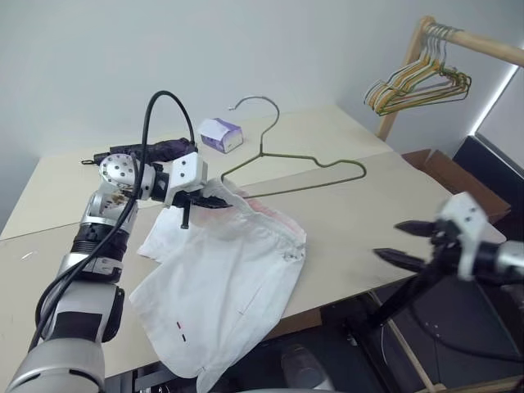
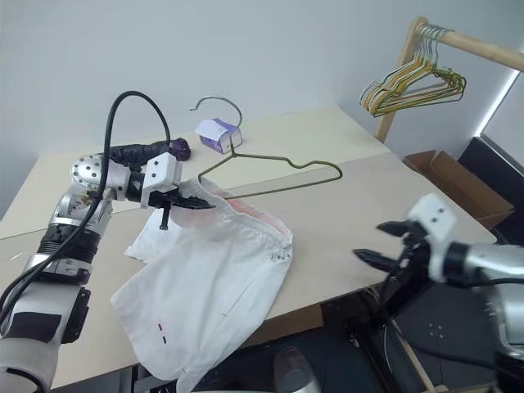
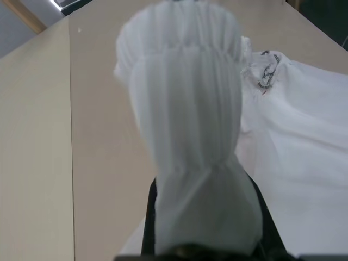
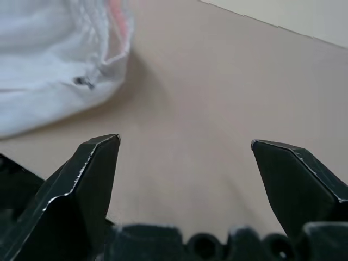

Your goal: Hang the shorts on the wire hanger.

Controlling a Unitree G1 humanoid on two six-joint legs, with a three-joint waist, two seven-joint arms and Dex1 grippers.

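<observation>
Nearest, right of the shorts (image 1: 225,282), the right gripper (image 1: 409,243) hung spread and empty. Limp and light, the shorts draped off the table (image 1: 360,221); the left gripper (image 1: 205,199) clamped their gathered waistband, the best hold. Held up off the table beside them was the stiff wire hanger (image 1: 307,168).

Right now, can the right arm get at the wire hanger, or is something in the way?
Probably yes. The right gripper is open and empty off the table's near edge. The wire hanger is held up beyond, with bare tabletop between. The left gripper pins the shorts at the hanger's other end.
</observation>
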